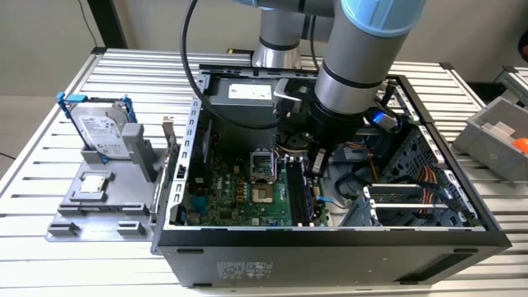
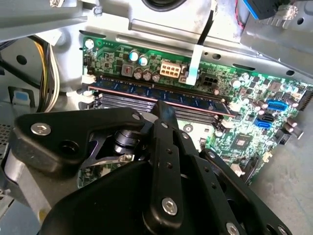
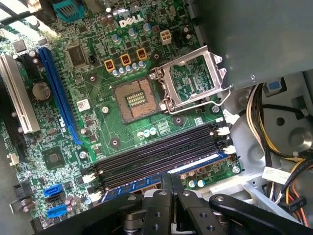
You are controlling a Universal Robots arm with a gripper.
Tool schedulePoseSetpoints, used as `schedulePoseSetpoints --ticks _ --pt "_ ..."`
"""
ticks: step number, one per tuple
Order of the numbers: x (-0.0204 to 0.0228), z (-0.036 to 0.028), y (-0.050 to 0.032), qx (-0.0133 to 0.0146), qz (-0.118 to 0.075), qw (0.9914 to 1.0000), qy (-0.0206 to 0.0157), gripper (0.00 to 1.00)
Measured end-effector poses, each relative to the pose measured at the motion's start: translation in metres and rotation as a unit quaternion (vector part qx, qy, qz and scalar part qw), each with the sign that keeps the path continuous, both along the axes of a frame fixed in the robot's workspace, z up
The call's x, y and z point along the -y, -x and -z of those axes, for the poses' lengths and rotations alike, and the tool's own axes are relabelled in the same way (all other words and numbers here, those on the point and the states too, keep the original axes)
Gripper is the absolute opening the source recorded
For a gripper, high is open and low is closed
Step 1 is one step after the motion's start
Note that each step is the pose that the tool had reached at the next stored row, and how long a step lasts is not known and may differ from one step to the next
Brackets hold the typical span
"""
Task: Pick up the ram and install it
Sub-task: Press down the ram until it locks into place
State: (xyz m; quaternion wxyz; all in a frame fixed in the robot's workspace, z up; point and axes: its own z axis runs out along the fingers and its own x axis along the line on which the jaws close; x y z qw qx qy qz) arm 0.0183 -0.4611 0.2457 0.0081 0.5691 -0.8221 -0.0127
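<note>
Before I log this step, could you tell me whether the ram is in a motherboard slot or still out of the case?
In a slot: the ram stands on edge in the outermost memory slot, gripper right at it. Whether it is fully latched, cannot tell.

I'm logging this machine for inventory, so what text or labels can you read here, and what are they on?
Motherboard: white maker's logo, left unquoted; other print too small.
Hard drive label: too small.
Power supply sticker: too small.
Case sticker: blurred.
</note>
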Motion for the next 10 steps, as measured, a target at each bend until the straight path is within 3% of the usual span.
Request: schedulePoseSetpoints --ticks 10 --pt "-0.0032 0.0 -0.0001 0.0 -0.021 0.99977 0.0 0.0"
